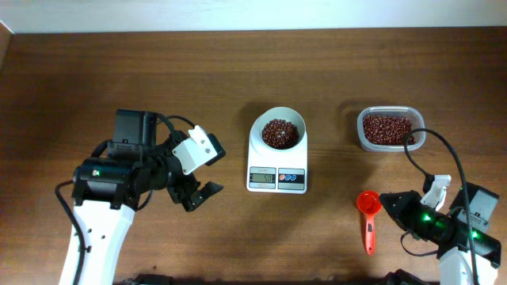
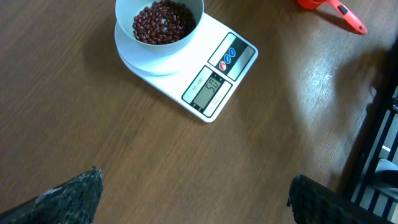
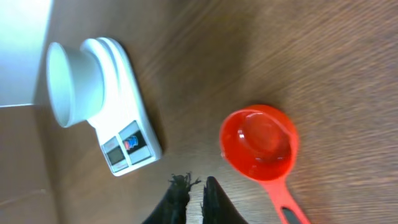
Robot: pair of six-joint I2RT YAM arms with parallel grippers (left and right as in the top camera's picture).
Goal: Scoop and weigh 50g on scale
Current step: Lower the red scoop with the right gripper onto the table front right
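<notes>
Fingertips (image 2: 73, 194) of the left gripper (image 2: 196, 198) framed the bottom corners of the wrist view, spread wide, with nothing between them but bare table (image 2: 93, 112). Ahead sat the scale (image 1: 277, 162) at mid-table, its round white bowl holding a small heap of dark reddish-brown beans (image 1: 278, 133). Its grey display (image 2: 208, 90) showed digits I couldn't read for sure. Off to the right, well apart from the scale, a clear plastic tub (image 1: 360, 133) was filled with more of the same beans. An orange scoop (image 1: 368, 215) lay flat on the wood, bowl up and empty, handle pointing toward the near edge. The right gripper (image 3: 196, 190) hovered just beside it, fingers drawn nearly together and gripping nothing. The left arm was bent low to the left of the scale, and the right arm crouched at the near right corner.
</notes>
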